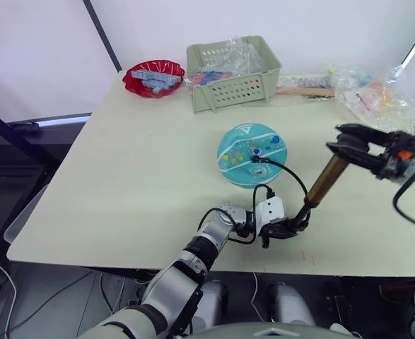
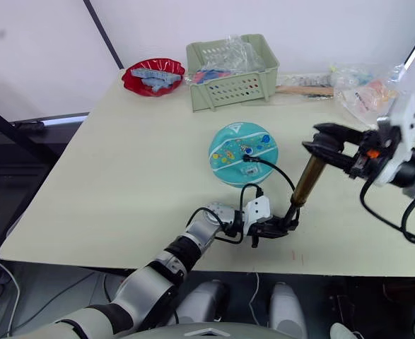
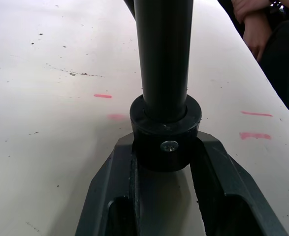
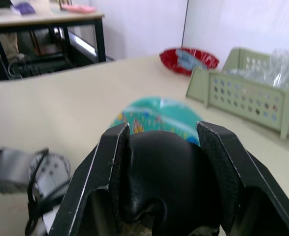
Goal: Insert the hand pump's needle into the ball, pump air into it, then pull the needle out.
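The left gripper (image 1: 283,229) sits low near the table's (image 1: 122,183) front edge, and the left wrist view gives the close look: both black fingers (image 3: 112,196) are pressed against the hand pump's (image 1: 325,181) black foot (image 3: 165,135), clamping it down on the surface, with the dark barrel rising straight up between them. That same view catches pink marks (image 3: 103,96) on the tabletop and a person's hand (image 3: 255,29) off past the table's edge. Up at the other end, the right gripper (image 1: 348,143) has the black T-handle (image 4: 159,172) wedged between its two fingers, as the right wrist view shows head-on. The head views show the whole pump, tilted, gold-bronze barrel leaning from the front edge up towards the right side. The ball (image 1: 252,155), teal and flattened-looking, lies mid-table, just behind the left gripper and well left of the right one. The thin black hose (image 1: 292,176) arcs from the pump's base over to a black fitting (image 1: 258,160) on the ball's top; the needle itself is too small to make out. At the back edge stand a green basket (image 1: 234,74) and a red bowl (image 1: 153,78).
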You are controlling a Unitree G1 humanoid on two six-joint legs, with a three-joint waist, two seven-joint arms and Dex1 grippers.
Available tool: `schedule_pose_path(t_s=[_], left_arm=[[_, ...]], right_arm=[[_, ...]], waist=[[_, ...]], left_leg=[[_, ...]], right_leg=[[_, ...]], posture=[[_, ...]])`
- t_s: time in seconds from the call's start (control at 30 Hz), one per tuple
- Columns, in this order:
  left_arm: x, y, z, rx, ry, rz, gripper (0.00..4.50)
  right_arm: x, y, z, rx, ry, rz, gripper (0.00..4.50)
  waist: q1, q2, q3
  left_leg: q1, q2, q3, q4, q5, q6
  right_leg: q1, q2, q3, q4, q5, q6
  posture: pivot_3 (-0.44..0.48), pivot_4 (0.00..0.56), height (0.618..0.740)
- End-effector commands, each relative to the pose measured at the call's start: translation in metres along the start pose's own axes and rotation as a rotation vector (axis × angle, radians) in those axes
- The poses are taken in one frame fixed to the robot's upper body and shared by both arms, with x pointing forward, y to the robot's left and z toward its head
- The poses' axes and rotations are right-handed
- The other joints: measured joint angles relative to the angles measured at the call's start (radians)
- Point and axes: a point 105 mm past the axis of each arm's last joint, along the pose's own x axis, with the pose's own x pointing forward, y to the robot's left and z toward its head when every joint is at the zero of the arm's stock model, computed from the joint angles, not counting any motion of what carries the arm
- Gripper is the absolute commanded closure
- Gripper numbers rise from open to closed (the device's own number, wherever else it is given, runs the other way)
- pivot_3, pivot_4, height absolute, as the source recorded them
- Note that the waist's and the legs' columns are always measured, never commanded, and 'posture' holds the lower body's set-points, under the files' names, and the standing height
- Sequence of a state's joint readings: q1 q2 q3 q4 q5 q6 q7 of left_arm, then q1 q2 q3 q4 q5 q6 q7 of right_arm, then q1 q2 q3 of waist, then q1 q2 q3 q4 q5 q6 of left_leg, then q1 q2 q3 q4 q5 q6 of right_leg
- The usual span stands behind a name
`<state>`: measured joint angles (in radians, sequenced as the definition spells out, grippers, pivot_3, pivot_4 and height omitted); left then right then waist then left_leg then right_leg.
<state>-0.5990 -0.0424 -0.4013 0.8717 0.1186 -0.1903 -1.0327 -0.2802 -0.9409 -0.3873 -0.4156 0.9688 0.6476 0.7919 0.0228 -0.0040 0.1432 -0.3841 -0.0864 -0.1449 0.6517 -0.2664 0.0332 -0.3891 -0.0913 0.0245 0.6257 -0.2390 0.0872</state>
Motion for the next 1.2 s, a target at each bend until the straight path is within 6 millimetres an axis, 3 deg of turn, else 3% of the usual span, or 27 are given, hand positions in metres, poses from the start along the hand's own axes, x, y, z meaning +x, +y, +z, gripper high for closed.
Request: schedule_pose_path(t_s=[0.03,0.2,0.3,0.4,0.5,0.7,0.9,1.1,1.2], left_arm=[[0.000,-0.016,-0.028,-0.059,0.099,-0.052,3.55],[-0.001,-0.015,-0.027,-0.058,0.099,-0.053,3.55],[-0.001,-0.016,-0.027,-0.059,0.098,-0.054,3.55],[-0.001,-0.016,-0.027,-0.061,0.098,-0.054,3.55],[-0.001,-0.016,-0.027,-0.061,0.099,-0.054,3.55],[-0.001,-0.016,-0.027,-0.058,0.101,-0.054,3.55],[-0.002,-0.015,-0.027,-0.055,0.102,-0.051,3.55],[-0.001,-0.016,-0.027,-0.054,0.104,-0.053,3.55],[-0.001,-0.016,-0.027,-0.054,0.105,-0.053,3.55]], right_arm=[[-0.014,-0.007,0.044,-0.092,-0.100,-0.049,2.84],[-0.018,-0.009,0.051,-0.104,-0.102,-0.051,2.84],[-0.016,-0.004,0.043,-0.090,-0.084,-0.029,2.84],[-0.012,0.000,0.021,-0.064,-0.026,-0.016,2.84],[-0.008,0.011,-0.013,-0.016,0.049,0.010,2.84],[-0.001,0.024,-0.050,0.058,0.079,0.025,2.84],[0.008,0.045,-0.099,0.150,0.102,0.026,2.84],[0.010,0.063,-0.134,0.155,0.150,0.030,2.84],[0.009,0.066,-0.139,0.143,0.154,0.027,2.84]], waist=[[0.000,0.000,0.000],[-0.001,0.000,0.000],[-0.001,0.000,0.000],[0.000,0.000,0.000],[-0.002,-0.001,-0.001],[-0.008,-0.001,-0.001],[-0.009,-0.002,-0.003],[-0.010,-0.005,-0.007],[-0.010,-0.004,-0.009]], left_leg=[[0.000,0.000,0.000,0.000,0.000,0.000],[-0.002,0.000,0.000,0.000,0.000,0.000],[-0.004,0.000,0.001,0.000,0.000,0.000],[-0.004,0.000,0.000,0.000,0.000,0.000],[-0.004,0.000,0.000,0.000,0.000,0.000],[0.002,0.000,0.001,0.000,0.000,0.000],[0.004,0.001,0.000,0.000,0.000,0.000],[0.006,0.002,0.000,0.000,0.000,0.000],[0.006,0.002,0.000,0.000,0.000,0.000]], right_leg=[[0.000,0.000,0.000,0.000,0.000,0.000],[-0.003,0.000,0.000,0.000,0.000,0.000],[-0.005,0.000,0.000,0.001,0.000,0.000],[-0.005,0.000,0.000,0.001,0.000,0.000],[-0.005,0.000,0.000,0.001,0.000,0.000],[0.001,0.001,0.001,0.001,0.000,0.000],[0.003,0.002,0.000,0.001,0.000,0.000],[0.003,0.003,0.000,0.001,0.000,0.000],[0.004,0.003,0.001,0.001,0.000,0.000]], posture=[[0.000,0.150,0.740],[0.000,0.150,0.740],[0.000,0.150,0.740],[0.000,0.150,0.740],[0.000,0.150,0.740],[0.000,0.150,0.740],[0.000,0.150,0.740],[0.000,0.150,0.740],[0.000,0.150,0.740]])
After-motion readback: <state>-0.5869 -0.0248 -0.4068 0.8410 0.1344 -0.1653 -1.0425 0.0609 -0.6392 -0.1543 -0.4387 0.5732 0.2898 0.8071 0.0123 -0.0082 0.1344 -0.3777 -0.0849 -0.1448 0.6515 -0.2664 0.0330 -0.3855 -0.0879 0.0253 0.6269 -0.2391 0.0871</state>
